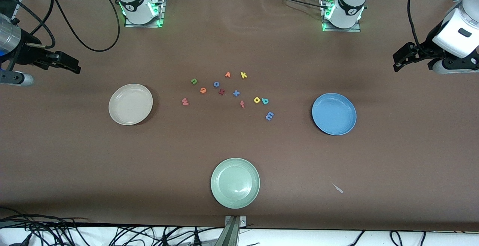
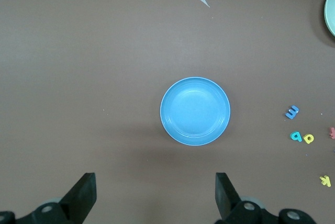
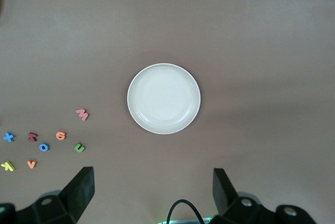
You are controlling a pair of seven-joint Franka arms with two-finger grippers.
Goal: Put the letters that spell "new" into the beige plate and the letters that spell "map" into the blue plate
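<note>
— Where are the arms?
— Both wait raised at the table's ends: left gripper (image 1: 397, 60) over bare cloth near the blue plate (image 1: 333, 113), right gripper (image 1: 75, 65) near the beige plate (image 1: 130, 104), jaws wide, empty.
— The letters?
— Scattered on the table (image 1: 239, 145) between those plates.

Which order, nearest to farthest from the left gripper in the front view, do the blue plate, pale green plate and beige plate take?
The left gripper waits open at its own arm's end of the table.
1. Blue plate, toward the left arm's end.
2. Pale green plate, mid-table, nearest the front camera.
3. Beige plate, toward the right arm's end.
</note>
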